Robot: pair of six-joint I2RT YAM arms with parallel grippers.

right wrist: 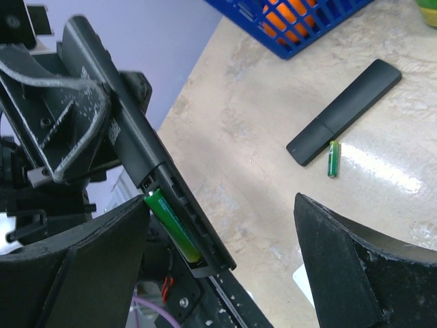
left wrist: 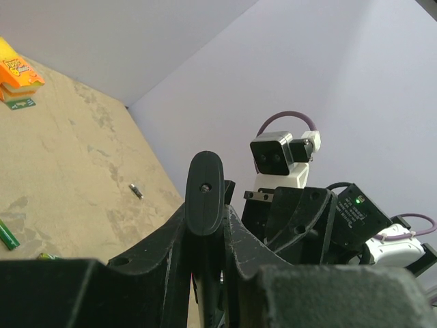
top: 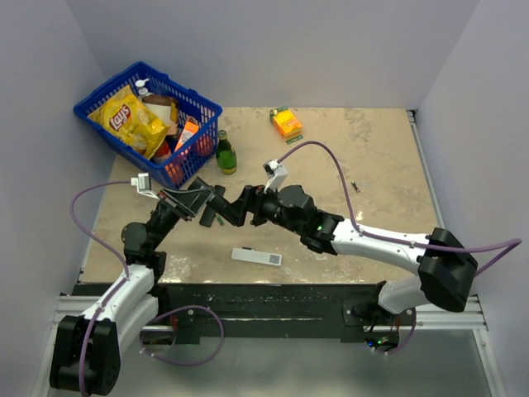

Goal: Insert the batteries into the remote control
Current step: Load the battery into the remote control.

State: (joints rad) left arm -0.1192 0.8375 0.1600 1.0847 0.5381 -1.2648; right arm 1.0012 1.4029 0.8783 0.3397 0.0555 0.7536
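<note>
Right wrist view: above the beige table (right wrist: 259,96), the left gripper (right wrist: 89,109) is clamped on the tilted black remote control (right wrist: 136,147), and the right gripper (right wrist: 222,205) hangs with fingers spread, empty. A black cover (right wrist: 345,109) lies on the table with a green battery (right wrist: 332,158) touching it. A second battery (right wrist: 171,225) sits in the remote's open compartment.

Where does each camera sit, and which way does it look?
Top external: above and behind, looking down on the table; both arms show.
Left wrist: looks across the table; left gripper clamps the remote control.
Right wrist: looks down at a battery in the remote control; open right gripper frames it.
Both wrist views share the remote control.
</note>
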